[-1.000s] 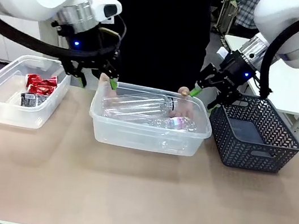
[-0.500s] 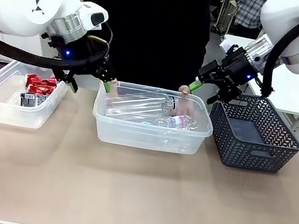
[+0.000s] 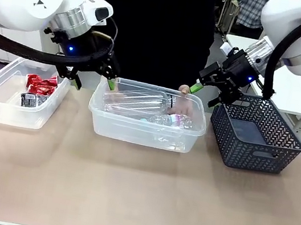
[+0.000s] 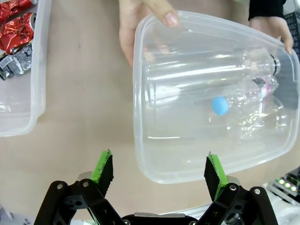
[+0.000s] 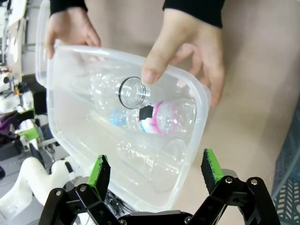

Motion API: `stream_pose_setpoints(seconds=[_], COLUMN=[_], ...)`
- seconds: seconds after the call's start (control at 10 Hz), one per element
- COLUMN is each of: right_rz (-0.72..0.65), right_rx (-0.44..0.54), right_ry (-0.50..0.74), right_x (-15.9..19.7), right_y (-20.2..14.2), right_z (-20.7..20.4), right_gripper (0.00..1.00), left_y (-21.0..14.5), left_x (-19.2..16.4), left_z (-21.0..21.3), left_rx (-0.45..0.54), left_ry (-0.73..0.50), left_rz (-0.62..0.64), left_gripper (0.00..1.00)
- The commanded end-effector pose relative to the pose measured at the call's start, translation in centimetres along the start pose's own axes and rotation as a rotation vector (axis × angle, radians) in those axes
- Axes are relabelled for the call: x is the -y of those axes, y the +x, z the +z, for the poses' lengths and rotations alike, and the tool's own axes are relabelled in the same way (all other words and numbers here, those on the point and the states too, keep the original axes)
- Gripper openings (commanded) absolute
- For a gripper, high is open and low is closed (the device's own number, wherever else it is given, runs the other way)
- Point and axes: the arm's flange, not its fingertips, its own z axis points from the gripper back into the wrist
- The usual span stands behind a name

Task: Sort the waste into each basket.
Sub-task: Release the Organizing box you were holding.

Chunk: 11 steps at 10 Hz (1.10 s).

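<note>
While both the left gripper (image 4: 157, 168) and right gripper (image 5: 153, 172) hang spread and empty, the clear bottles (image 3: 141, 100) lie in the centre tub (image 3: 141, 131) held by the person's hands (image 5: 187, 47), probably light, crushable, slippery, best pinched mid-body.

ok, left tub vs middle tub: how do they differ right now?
The left tub holds red and black crushed cans; the middle tub holds clear bottles. The left tub sits untouched; the person's hands grip the middle tub's far rim. Both are clear, rectangular, with rounded corners.
</note>
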Motion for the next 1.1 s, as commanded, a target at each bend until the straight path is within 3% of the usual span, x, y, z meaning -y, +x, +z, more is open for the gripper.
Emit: stream_pose_setpoints(seconds=[0.0, 0.1, 0.3, 0.4, 0.6, 0.7, 0.8, 0.9, 1.0], right_rz=[-0.017, 0.000, -0.003, -0.009, -0.039, -0.032, -0.032, -0.053, -0.007], right_rx=[-0.016, 0.000, -0.005, 0.020, 0.193, 0.045, 0.045, 0.114, -0.017], right_ry=[-0.023, 0.000, 0.286, 0.348, 0.374, 0.315, 0.315, 0.354, 0.510], right_x=[-0.3, 0.0, 3.2, 4.6, 6.2, 4.0, 4.0, 5.6, 3.9], right_y=[0.2, 0.0, -6.8, -10.1, -14.9, -9.5, -9.5, -14.0, -12.3], right_z=[0.2, 0.0, 8.3, 10.6, 12.6, 11.1, 11.1, 13.5, 12.0], right_gripper=[1.00, 1.00, 1.00, 1.00, 1.00, 1.00, 1.00, 1.00, 1.00], left_y=[0.0, -1.7, -6.4, -8.8, -12.4, -9.1, -9.1, -9.1, -11.2], left_x=[0.0, 1.1, 2.7, 2.9, 2.7, 4.5, 4.5, 4.5, 4.1], left_z=[0.0, 3.5, 8.6, 9.6, 9.9, 10.8, 10.8, 10.8, 11.4], left_rx=[0.000, 0.011, 0.057, 0.074, 0.120, 0.081, 0.081, 0.081, 0.104], left_ry=[0.000, -0.027, -0.064, -0.093, -0.089, -0.062, -0.062, -0.062, -0.063], left_rz=[0.000, -0.055, -0.154, -0.186, -0.157, -0.174, -0.174, -0.174, -0.176], left_gripper=[1.00, 1.00, 1.00, 1.00, 1.00, 1.00, 1.00, 1.00, 1.00])
